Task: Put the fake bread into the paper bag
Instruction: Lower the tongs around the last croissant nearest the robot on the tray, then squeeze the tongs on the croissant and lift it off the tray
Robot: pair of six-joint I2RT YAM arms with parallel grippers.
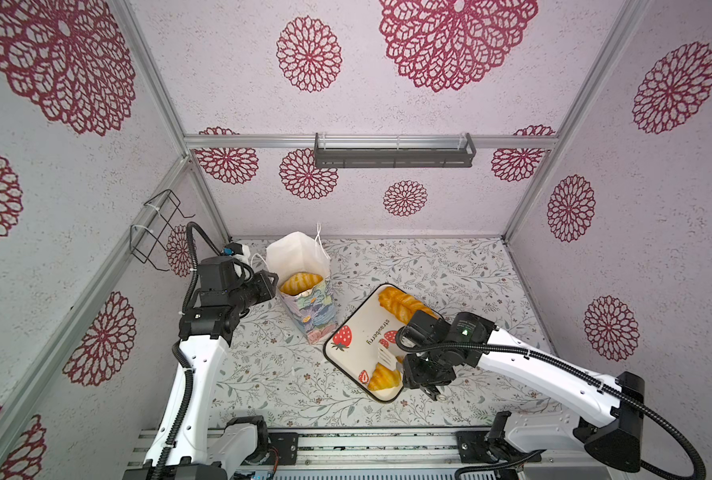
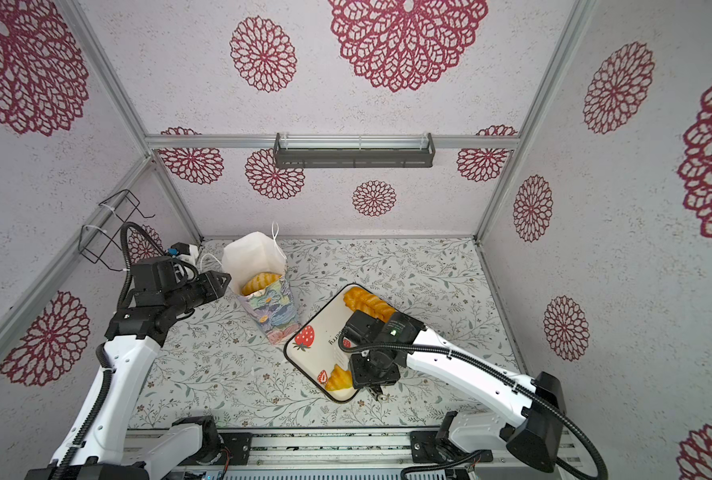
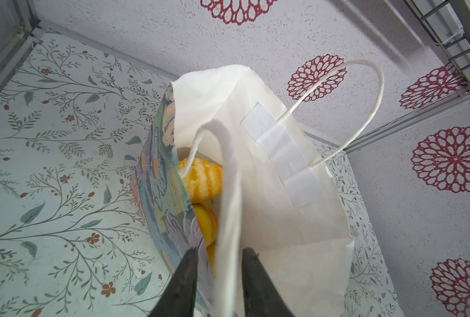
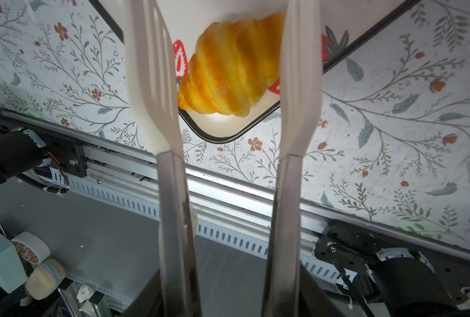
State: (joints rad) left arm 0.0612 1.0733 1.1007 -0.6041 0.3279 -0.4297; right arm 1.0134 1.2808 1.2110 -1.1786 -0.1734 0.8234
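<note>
Nearest, at near corner of tray [image 4: 220, 140]: croissant [image 4: 231, 68], between the two blades of tongs [image 4: 154, 82], blades apart, one to each side. Long axis across the gap, slightly slanted; end-to-end squeeze likely on closing. Height of blades over it: cannot tell. Tongs clamped in jaws of right gripper [image 1: 407, 370], by far the nearer arm. Farther along tray: twisted loaf [image 1: 400, 305], partly under right arm. Farthest, on counter [image 1: 449, 266], base just beside tray: bag [image 1: 304, 320], standing, mouth open. Inside: bagged croissant [image 3: 201, 181] on top, bun [image 3: 205, 222] beneath; anything deeper hidden. Jaws of left gripper [image 3: 219, 251] part open beside bag, bag's handle between them. Outside bag: two pieces, both on tray.
</note>
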